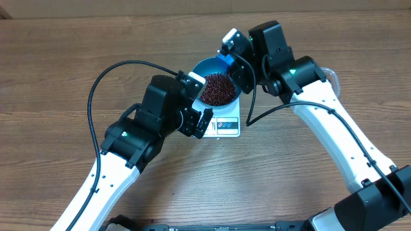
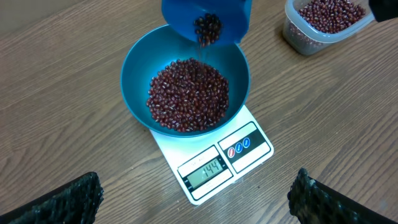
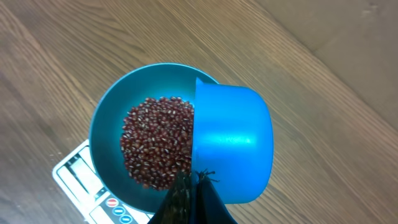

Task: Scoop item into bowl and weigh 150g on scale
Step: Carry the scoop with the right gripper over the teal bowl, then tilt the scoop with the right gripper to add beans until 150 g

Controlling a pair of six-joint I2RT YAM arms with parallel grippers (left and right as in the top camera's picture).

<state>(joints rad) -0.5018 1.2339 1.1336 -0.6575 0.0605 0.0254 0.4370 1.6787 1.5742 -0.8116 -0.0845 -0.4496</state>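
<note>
The right claw (image 3: 194, 179) is clenching the handle of a small blue scoop (image 3: 233, 146) and tipping it over the far rim of the bowl (image 3: 104, 127), so that the scoop's mouth is facing down into the bowl. The left wrist view is showing a few beans sitting at the scoop's lip, right above the bowl, with a thin trickle seeming to drop from it. The beans (image 2: 188, 94) are lying as a dark red-brown heap filling the bottom of the bowl, and the bowl is sitting on the scale (image 2: 214, 163), overhanging it on every side but the front. The display (image 2: 206, 169), just in front of the bowl, is reading what looks like 144. The left claw (image 1: 198, 101) is hanging released, jaws wide, just in front of the bowl and grasping nothing. A clear tub (image 2: 323, 22) holding more beans is standing on the surface (image 2: 62, 93) to the right of the bowl. Judging by this, the topping-up step is going on, close to the target; the next move is calling for a very slight, slow tilt, letting only a few beans fall into the bowl while watching the display, then levelling the scoop.
</note>
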